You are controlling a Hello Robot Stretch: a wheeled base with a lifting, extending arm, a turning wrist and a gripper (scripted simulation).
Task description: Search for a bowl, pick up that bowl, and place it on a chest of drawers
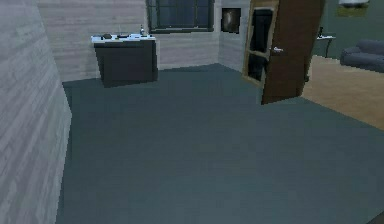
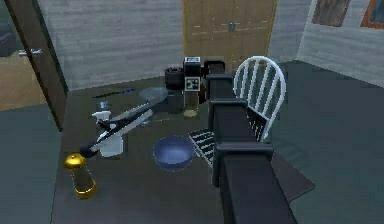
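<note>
A blue bowl [image 2: 173, 153] lies on the dark table [image 2: 130, 195] in the arm side view, just left of the arm's dark bar [image 2: 240, 150]. The gripper [image 2: 100, 148] reaches down-left from the two white marker squares [image 2: 190, 85], its dark body crossing the table above the bowl. Its thin fingers end by a white cup-like thing [image 2: 108, 138], so I cannot tell whether it holds anything. In the forward view a dark low cabinet with a pale top [image 1: 125, 58] stands against the far wall.
A gold-capped bottle [image 2: 80, 175] stands at the table's left front. A white spindle chair [image 2: 258, 88] is right of the arm. Wooden cupboard doors [image 2: 228, 30] stand behind. Ahead, an open brown door [image 1: 287, 50], a sofa [image 1: 365, 55], and broad bare floor [image 1: 200, 150].
</note>
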